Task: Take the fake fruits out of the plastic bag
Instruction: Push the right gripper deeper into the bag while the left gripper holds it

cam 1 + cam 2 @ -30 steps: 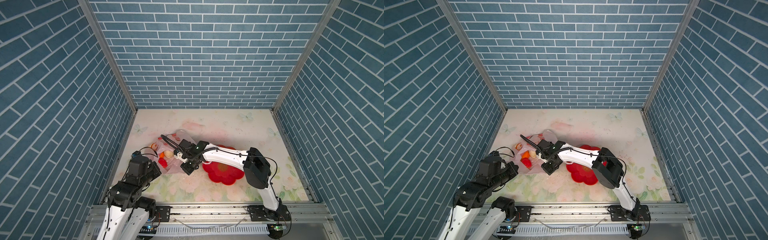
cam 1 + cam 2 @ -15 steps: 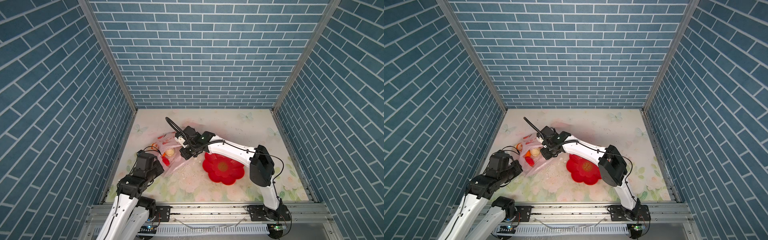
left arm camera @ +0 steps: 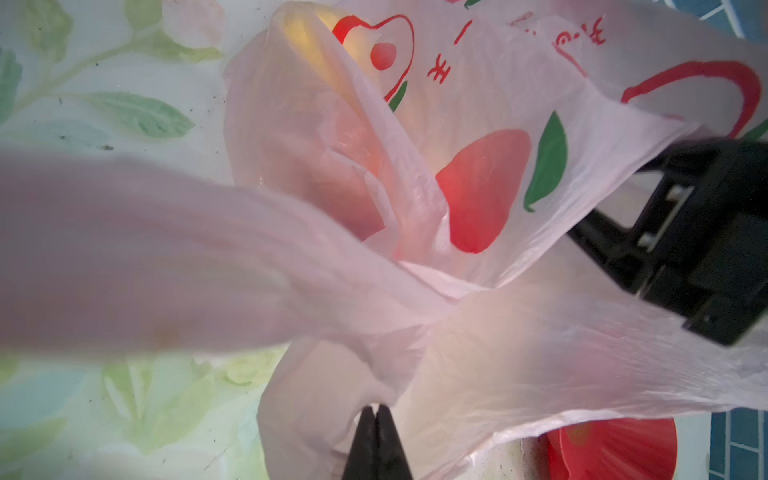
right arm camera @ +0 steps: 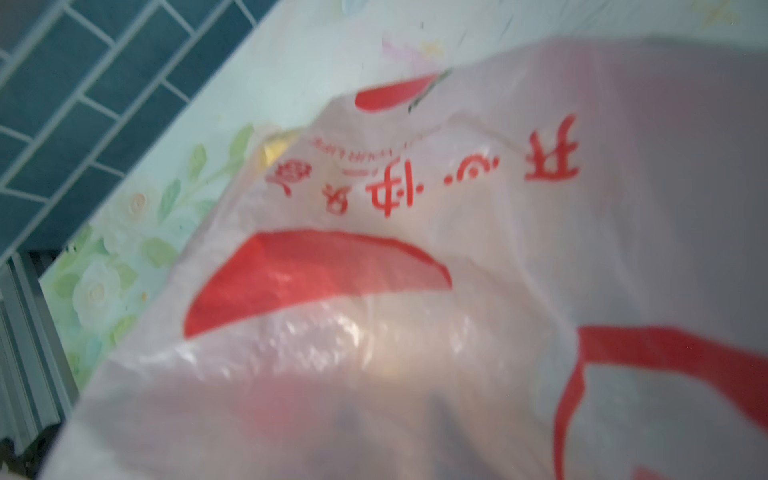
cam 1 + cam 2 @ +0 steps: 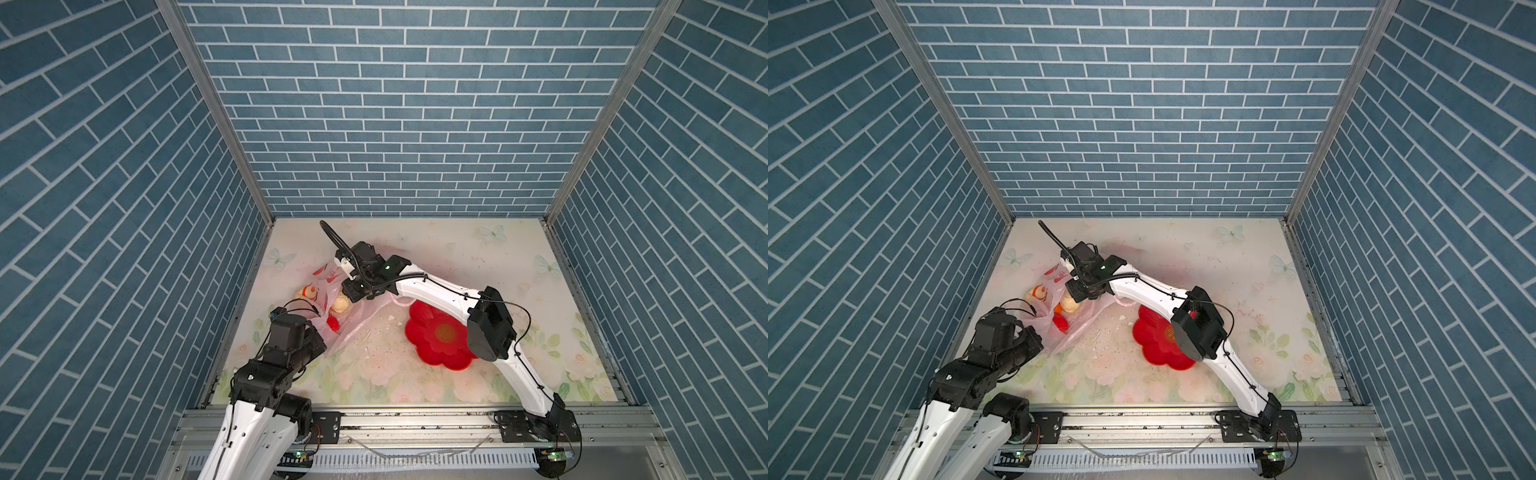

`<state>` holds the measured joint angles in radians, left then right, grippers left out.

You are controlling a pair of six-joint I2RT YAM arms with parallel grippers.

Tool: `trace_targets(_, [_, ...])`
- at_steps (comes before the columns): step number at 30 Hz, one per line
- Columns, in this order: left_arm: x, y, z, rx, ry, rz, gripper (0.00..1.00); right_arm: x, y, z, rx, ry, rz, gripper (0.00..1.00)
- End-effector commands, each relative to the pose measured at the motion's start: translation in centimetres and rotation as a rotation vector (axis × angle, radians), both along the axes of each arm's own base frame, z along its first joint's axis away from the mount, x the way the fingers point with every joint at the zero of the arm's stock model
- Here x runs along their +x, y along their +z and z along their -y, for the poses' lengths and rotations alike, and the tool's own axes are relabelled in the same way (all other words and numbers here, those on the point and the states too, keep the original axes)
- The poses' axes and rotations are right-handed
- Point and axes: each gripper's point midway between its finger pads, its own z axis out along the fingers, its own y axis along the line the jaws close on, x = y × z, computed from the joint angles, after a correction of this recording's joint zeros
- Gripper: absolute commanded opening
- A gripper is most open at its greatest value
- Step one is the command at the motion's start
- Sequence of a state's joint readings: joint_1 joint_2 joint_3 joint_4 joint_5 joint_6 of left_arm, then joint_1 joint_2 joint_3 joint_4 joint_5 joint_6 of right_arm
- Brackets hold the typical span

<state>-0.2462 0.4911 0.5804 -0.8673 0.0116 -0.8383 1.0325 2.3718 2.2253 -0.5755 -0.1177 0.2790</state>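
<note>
The plastic bag [image 5: 351, 322] [image 5: 1077, 328] lies crumpled at the mat's left, stretched between both grippers. Through it show several fake fruits: a cream bumpy one [image 5: 340, 306] [image 5: 1070, 306], a red one [image 5: 332, 322] [image 5: 1060, 322] and an orange-and-cream one [image 5: 308, 292] [image 5: 1038, 293]. My left gripper [image 3: 376, 411] [image 5: 324, 349] is shut on a fold of the bag's near end. My right gripper [image 5: 352, 291] [image 5: 1077, 293] is at the bag's far end. In the right wrist view the film [image 4: 415, 249] covers the lens, with the fingers [image 4: 347, 415] as two dim shapes standing apart.
A red flower-shaped bowl [image 5: 440, 336] [image 5: 1154, 340] [image 3: 611, 449] sits right of the bag, partly under the right arm's elbow. Small crumbs dot the floral mat [image 5: 374, 374]. Blue brick walls close three sides, and the left wall is close to the bag.
The right gripper has moved away from the bowl toward the far left, drawing the bag out, and its jaws have parted. The left arm has barely moved, staying at the bag's near end.
</note>
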Motion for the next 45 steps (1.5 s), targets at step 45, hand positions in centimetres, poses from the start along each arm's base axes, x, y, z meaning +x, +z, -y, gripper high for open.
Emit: trace_targets(45, [0.7,0.7,-0.1,0.003,-0.012,0.137,0.0,0.8,-5.1,-1.9,0.083,-0.312,-0.332,0.7])
